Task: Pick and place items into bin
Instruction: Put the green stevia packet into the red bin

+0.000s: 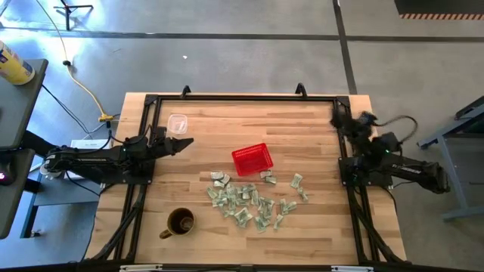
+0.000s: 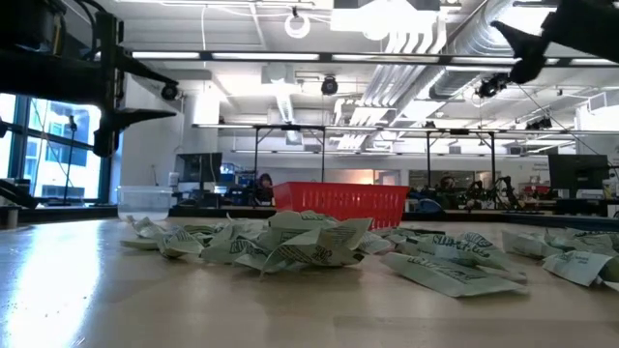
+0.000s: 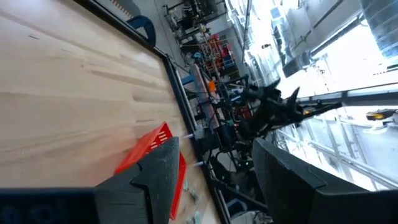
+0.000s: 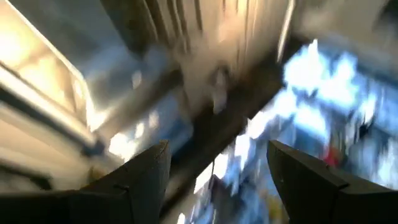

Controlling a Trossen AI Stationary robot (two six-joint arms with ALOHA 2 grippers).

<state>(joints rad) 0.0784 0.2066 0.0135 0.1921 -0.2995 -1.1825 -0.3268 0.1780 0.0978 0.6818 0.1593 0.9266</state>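
Several small pale green-and-white packets [image 1: 253,200] lie scattered on the wooden table [image 1: 302,121], in front of and beside the red mesh basket [image 1: 252,159]. In the low view the packets [image 2: 290,242] lie heaped before the basket [image 2: 338,203]. My left gripper [image 1: 185,142] hovers open at the table's left side, pointing level toward the basket [image 3: 149,155], with nothing between its fingers [image 3: 214,155]. My right gripper [image 1: 342,119] is raised at the table's far right, tipped upward and open [image 4: 217,149], also with nothing in it.
A clear plastic cup [image 1: 178,123] stands at the far left, close to my left gripper. A brown mug [image 1: 180,223] stands near the front left. A black frame [image 1: 242,97] runs round the table's edge. Bare wood lies between the basket and the right arm.
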